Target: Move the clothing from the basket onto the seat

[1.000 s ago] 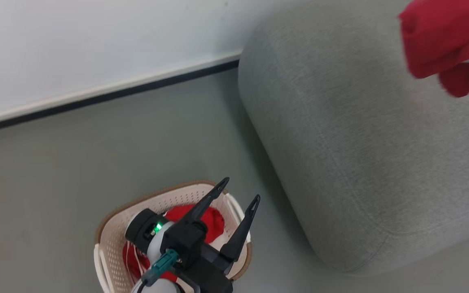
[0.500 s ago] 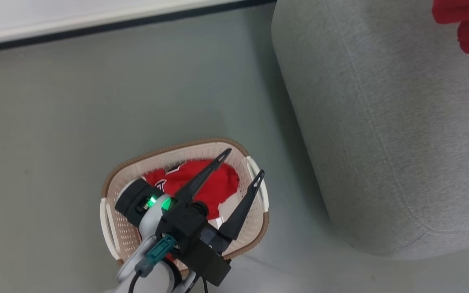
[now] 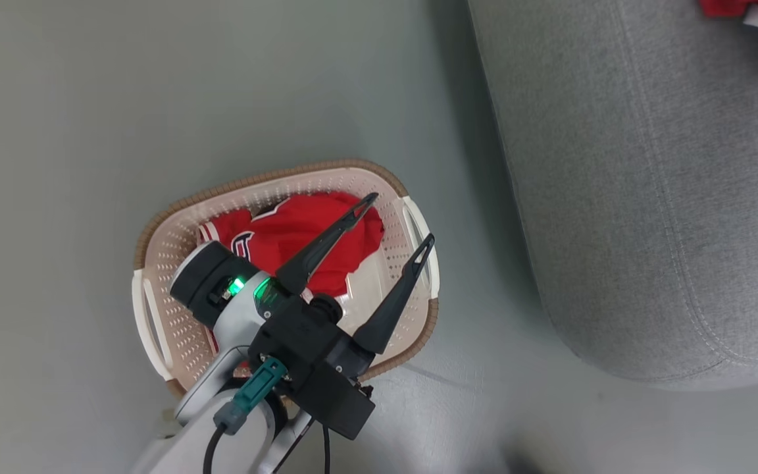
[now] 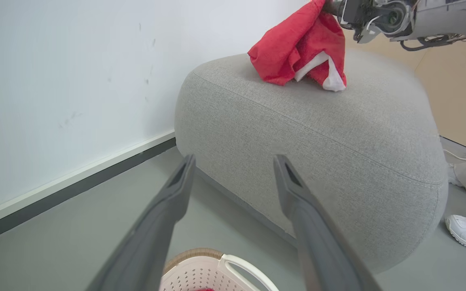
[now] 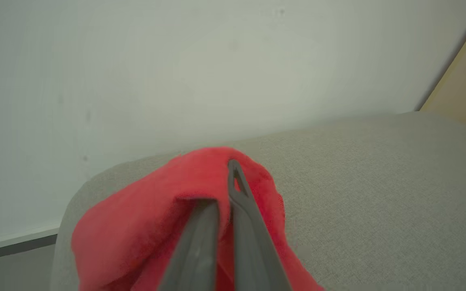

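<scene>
Seen from the head, the left gripper [image 3: 400, 217] hangs over the basket [image 3: 267, 178] with its jaws wide apart. A red jersey [image 3: 300, 234] (dark numerals just showing) is bunched toward the basket's far side. The left wrist view shows more: the right gripper [image 5: 223, 182], jaws clamped on a second red garment [image 4: 293, 52], whose lower folds touch the grey sofa [image 4: 318, 133] top near its wall-side edge. Bare floor [image 3: 89, 99] separates basket and sofa. A white shoe [image 4: 465, 230] stands beside the sofa.

Two garments [image 3: 306, 234], one basket [image 3: 168, 263], one sofa [image 3: 649, 197]
</scene>
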You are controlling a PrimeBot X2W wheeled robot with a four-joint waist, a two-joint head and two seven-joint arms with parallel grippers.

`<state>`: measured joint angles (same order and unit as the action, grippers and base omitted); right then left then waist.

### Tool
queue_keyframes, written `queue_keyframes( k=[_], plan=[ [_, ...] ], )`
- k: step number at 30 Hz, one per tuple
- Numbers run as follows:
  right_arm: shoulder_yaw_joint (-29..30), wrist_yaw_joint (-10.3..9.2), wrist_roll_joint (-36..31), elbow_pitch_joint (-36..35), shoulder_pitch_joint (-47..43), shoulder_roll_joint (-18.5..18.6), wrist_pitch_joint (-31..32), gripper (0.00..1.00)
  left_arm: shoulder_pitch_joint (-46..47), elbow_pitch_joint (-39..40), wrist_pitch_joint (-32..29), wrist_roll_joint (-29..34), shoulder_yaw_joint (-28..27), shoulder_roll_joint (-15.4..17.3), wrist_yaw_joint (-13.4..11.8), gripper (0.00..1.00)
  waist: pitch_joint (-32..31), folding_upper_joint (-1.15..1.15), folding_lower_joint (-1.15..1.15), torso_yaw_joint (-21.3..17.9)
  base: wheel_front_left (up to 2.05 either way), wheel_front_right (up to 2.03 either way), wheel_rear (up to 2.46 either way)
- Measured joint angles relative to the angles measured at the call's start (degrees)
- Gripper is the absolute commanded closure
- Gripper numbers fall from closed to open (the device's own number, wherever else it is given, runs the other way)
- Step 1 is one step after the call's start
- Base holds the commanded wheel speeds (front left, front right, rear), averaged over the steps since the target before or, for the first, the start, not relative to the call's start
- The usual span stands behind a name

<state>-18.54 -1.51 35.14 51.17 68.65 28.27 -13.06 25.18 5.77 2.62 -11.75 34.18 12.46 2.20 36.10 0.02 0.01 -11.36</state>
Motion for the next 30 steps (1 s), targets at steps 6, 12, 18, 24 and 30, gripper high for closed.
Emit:
queue_keyframes(
  k=[6,12,18,24,30],
  plan=[
    [-2.01,0.51,-2.0,2.72,0.0,-1.7,-0.67,1.0,1.26,-0.25,-0.11,0.85,-0.24,0.44,0.15,0.0,2.89,0.0,0.0,-0.75,0.0,0.0,0.0],
    [-2.7,0.83,-2.83,5.05,-0.13,-3.32,-1.14,0.0,1.33,-1.75,0.02,0.84,-1.12,1.05,0.07,0.0,2.94,0.0,-0.01,-1.86,0.0,0.0,0.0],
    [-2.65,1.03,-2.93,6.66,-3.46,-4.63,-1.23,0.0,1.05,-4.36,1.27,0.38,-2.16,1.07,-0.38,0.0,0.85,-0.01,-0.01,-2.38,0.0,0.0,0.0],
    [-3.22,1.52,-3.71,6.38,-6.68,-6.21,-1.25,0.0,-0.92,-7.1,3.2,-1.32,-2.94,0.74,-1.04,0.0,-2.11,-0.01,-0.02,-2.74,0.0,0.0,0.0],
    [-3.56,1.66,-5.23,3.71,-9.79,-7.01,-1.49,0.0,-2.53,-9.67,5.26,-2.85,-4.02,-0.31,-1.74,0.0,-5.98,-0.02,-0.02,-2.79,0.0,0.0,0.0]
  ],
)
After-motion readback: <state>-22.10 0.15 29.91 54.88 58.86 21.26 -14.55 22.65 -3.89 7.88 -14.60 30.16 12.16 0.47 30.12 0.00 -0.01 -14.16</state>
